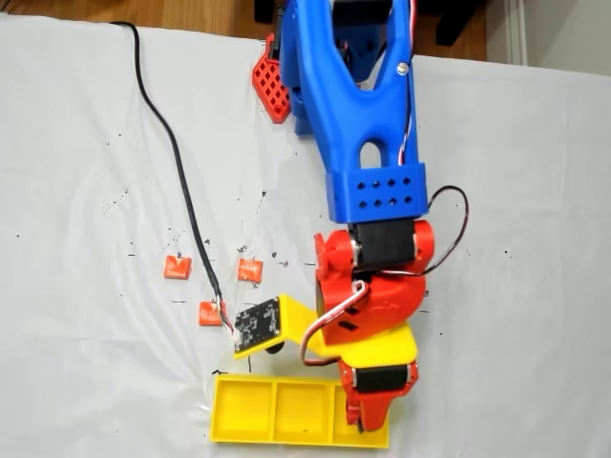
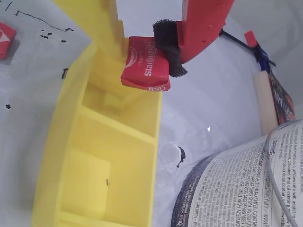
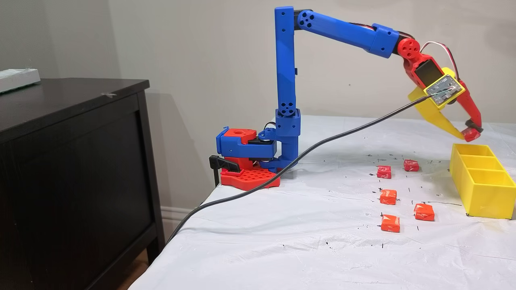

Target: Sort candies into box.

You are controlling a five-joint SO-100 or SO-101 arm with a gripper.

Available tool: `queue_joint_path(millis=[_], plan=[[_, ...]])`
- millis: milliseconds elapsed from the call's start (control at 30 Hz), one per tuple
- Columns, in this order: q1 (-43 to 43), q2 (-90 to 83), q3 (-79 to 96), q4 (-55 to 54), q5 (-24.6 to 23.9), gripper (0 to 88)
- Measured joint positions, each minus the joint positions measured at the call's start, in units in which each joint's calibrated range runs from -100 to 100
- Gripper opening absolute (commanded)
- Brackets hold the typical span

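Your gripper (image 2: 156,54) is clamped on 1 red candy (image 2: 146,65), pinched between the yellow fixed finger and the red finger's black foam pad (image 2: 168,47). In the wrist view the wrapper's white lettering reads "Starburst", partly cut off by the pad.

In the side fixed view the gripper (image 3: 467,132) hangs just above the far end compartment of the yellow box (image 3: 481,189), apart from its rim. The box has 3 square compartments in a row; the 2 you can see into from the wrist camera (image 2: 102,142) hold no candy.

You have 5 loose candies (image 3: 388,197) on the white table cover (image 3: 282,233), to the left of the box in that side view, none touching it.

Bottom right of the wrist view, a container (image 2: 246,189) carries dense small print, only partly readable.
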Motion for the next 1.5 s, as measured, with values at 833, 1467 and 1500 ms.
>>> queue_joint_path(millis=[833,1467,1500], plan=[[0.0,2.6,-0.4,1.6,0.5,20.9],[0.0,2.6,-1.6,5.5,0.4,6.2],[0.0,2.5,-2.2,6.3,0.3,3.2]])
